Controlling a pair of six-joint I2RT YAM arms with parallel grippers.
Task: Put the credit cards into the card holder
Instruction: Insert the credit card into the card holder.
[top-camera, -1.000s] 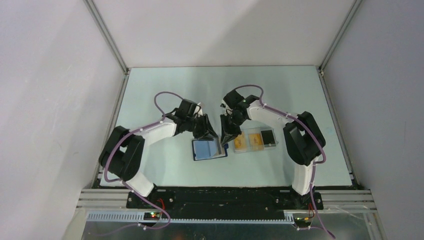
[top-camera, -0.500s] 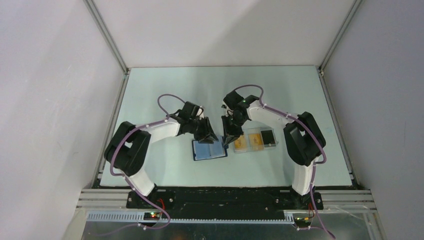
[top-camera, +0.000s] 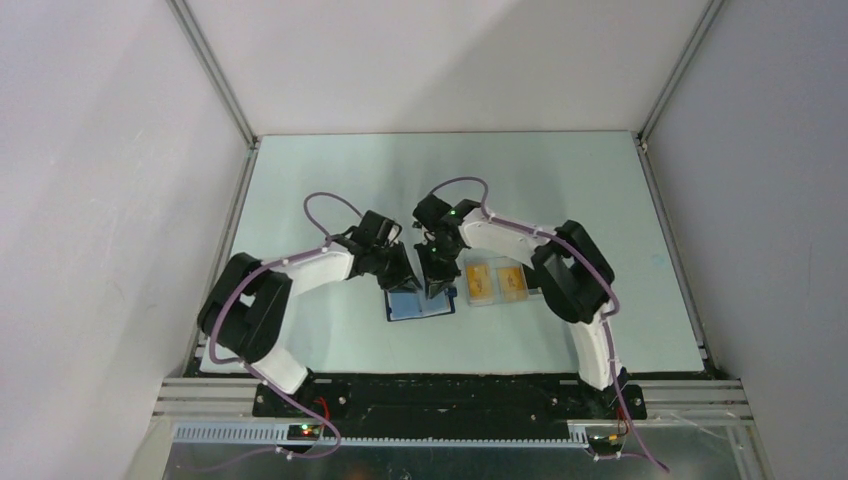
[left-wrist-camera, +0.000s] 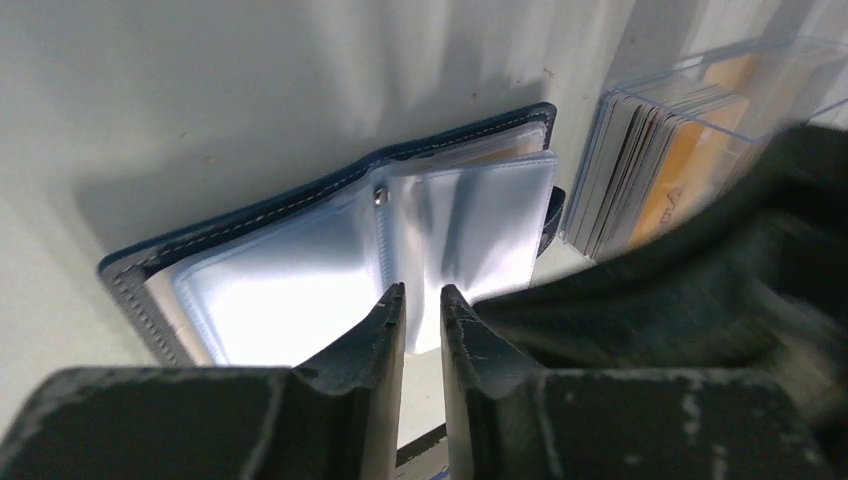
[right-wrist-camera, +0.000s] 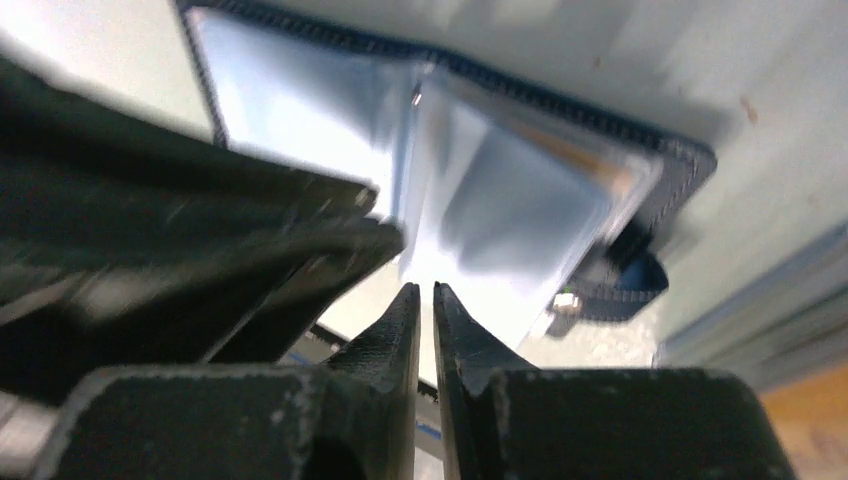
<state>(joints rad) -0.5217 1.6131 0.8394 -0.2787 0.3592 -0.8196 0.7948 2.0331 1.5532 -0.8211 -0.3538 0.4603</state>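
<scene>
We found the card holder lying open and flat on the table, near the middle towards the front edge and just to the left of the clear plastic case. Its cover was dark navy with a line of pale stitching along the rim. A sheaf of clear, glossy sleeves was fanned out from the spine, where a small metal rivet pinned them. At one corner a short navy strap stuck out from under the cover and carried a small pale snap.

The credit cards stood on edge inside the clear case, packed together, their orange-yellow faces showing through its wall.

Both arms leaned in over the open holder. The left gripper had its fingers drawn close with a narrow gap, the tips right at the edge of a sleeve. We could not tell whether it pinched that sleeve. The right gripper had its fingers almost touching, with only a thin slit between them, and we saw no card in them. Its tips hung just above the sleeves.
</scene>
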